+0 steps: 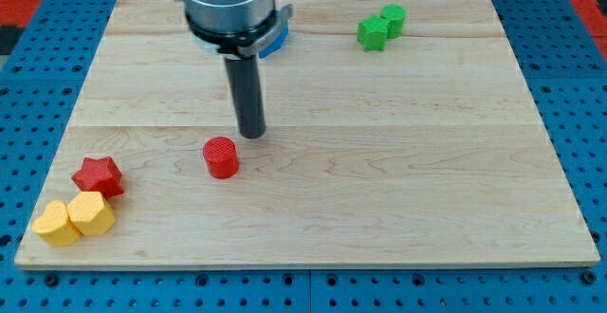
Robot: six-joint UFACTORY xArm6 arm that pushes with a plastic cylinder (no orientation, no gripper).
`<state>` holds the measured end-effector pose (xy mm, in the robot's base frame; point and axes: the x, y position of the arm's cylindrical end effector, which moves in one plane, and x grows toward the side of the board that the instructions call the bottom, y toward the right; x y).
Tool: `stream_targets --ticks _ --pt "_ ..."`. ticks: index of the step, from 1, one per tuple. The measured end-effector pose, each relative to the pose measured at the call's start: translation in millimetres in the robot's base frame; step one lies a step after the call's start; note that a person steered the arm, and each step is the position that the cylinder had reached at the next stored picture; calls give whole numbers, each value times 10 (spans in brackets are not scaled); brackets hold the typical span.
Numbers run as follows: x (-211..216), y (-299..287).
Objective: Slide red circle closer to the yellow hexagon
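Pale wooden table [379,161] carried all blocks, my tip [251,135] rested just above-right of the red circle [221,156], a plain rod tool with nothing to spread or pinch, yellow hexagon [91,213] sat far left beside a red star [98,175], a yellow heart [55,224]

Robotics lab bench: wooden tabletop [379,161] on a blue perforated mounting plate [38,76], which borders the tabletop on every side.

We see a pale wooden bench [379,161] with blue perforated panel [579,76] showing around it on every side.
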<state>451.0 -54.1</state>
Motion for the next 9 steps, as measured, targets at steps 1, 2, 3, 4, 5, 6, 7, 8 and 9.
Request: stream_targets --ticks 1,2,3,4,5,6,7,8,9 --pt "110 71" --pt "137 9" --pt "246 -178" --pt "356 -370" --pt "422 -553" --pt "489 -711" --pt "550 -848" --pt "608 -976" --pt "671 -1117"
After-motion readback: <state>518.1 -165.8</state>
